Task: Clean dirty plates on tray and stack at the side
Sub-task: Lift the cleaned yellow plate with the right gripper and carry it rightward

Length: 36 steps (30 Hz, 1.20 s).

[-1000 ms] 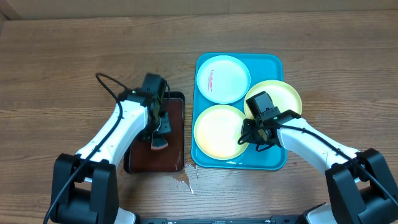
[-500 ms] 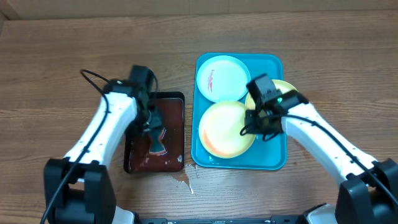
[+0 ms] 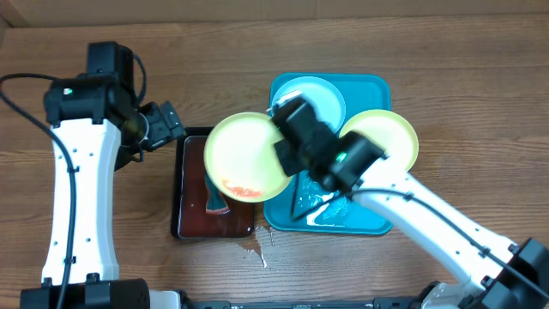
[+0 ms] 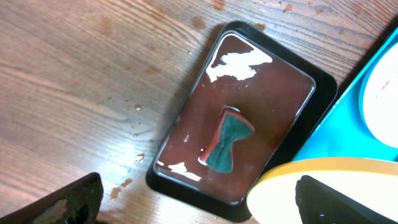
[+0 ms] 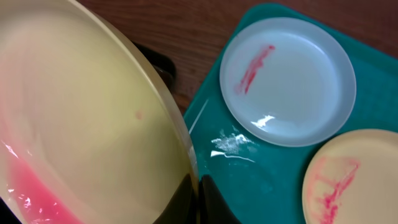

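- Black tray (image 4: 323, 84): rectangular with rounded corners, filled with a dark red-brown liquid, and it surrounds the sponge on all sides.
- Sponge (image 4: 227, 138): teal-green with a red-brown edge, pinched at its middle, lying in the liquid.
- 2 pale shiny patches on the liquid, 1 beyond each end of the sponge.
- Small brown splashes (image 4: 132, 126) on the wood, outside the rim, well apart from the sponge.

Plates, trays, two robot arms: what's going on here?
The right gripper holds a red-smeared yellow plate by its rim, up in the air partly over the black tray. The left gripper hangs open above that tray, where a sponge lies. A red-streaked white plate and a second yellow plate lie on the blue tray.
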Tool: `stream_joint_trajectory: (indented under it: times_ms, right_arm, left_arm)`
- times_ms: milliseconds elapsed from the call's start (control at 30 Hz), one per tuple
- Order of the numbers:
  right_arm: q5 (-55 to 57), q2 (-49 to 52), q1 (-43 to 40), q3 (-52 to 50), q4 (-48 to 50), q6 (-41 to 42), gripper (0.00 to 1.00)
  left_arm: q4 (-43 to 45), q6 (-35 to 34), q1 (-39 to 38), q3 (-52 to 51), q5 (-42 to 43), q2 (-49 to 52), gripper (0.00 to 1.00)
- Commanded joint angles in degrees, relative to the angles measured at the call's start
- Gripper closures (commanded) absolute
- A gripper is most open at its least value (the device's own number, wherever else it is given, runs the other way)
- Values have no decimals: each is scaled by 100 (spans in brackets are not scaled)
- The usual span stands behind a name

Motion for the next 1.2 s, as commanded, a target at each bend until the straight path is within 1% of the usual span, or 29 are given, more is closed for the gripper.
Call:
stream_joint_trajectory:
  times_ms: [0, 67, 233, 433, 700, 933, 1167]
  right_arm:
    - [1204, 319, 409, 144, 195, 83, 96]
    - [1440, 485, 577, 144, 267, 136, 96]
    - [2474, 632, 946, 144, 197, 688, 96]
    - [3366, 599, 1471, 149, 201, 717, 96]
    - [4837, 599, 2120, 149, 199, 713, 96]
    - [5554, 599, 2446, 149, 175, 713, 96]
    - [5650, 599, 2586, 149, 179, 710, 96]
  left_arm:
    - [-138, 168, 52, 192, -179, -74, 0]
    - [-208, 236, 48, 190, -275, -68, 0]
    - [-219, 243, 48, 190, -323, -66, 0]
    - [-162, 223, 46, 190, -267, -68, 0]
    - [-162, 227, 46, 190, -278, -68, 0]
    - [-164, 227, 46, 190, -278, -68, 0]
    - [-164, 227, 46, 190, -278, -68, 0]
